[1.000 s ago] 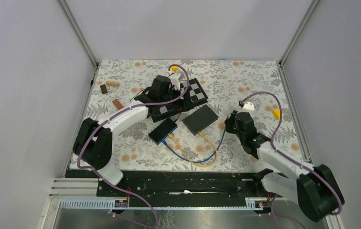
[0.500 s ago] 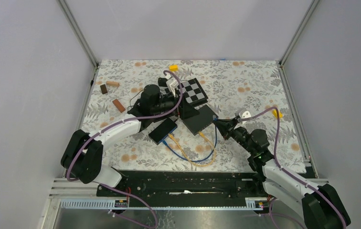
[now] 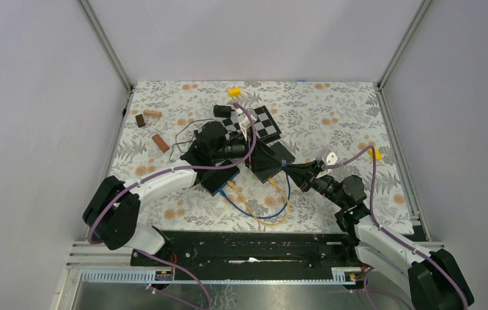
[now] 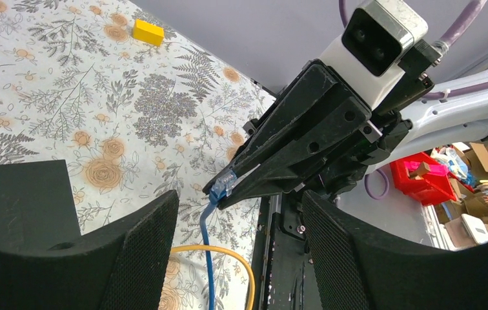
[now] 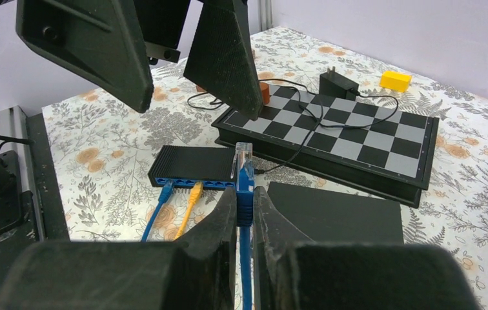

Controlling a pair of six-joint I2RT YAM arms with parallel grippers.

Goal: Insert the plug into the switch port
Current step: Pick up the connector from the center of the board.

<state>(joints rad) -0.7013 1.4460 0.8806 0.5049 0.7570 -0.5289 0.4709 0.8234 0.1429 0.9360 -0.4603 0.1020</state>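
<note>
Plug [image 5: 244, 169] gripped, not yet in a port.
The right gripper [image 5: 244, 197] is clamped on the blue plug and holds it in the air just beside the black switch [image 3: 270, 160]; the insertion itself is left to do. The left gripper [image 3: 252, 152] stands wide apart near that switch, holding nothing. The right wrist view shows the plug's clear tip and the blue-fronted switch [image 5: 193, 166] with its ports. The overhead view shows only the layout, with the plug too small to make out.

Black switch [image 4: 15, 194] — ports unseen, left edge cropped
</note>
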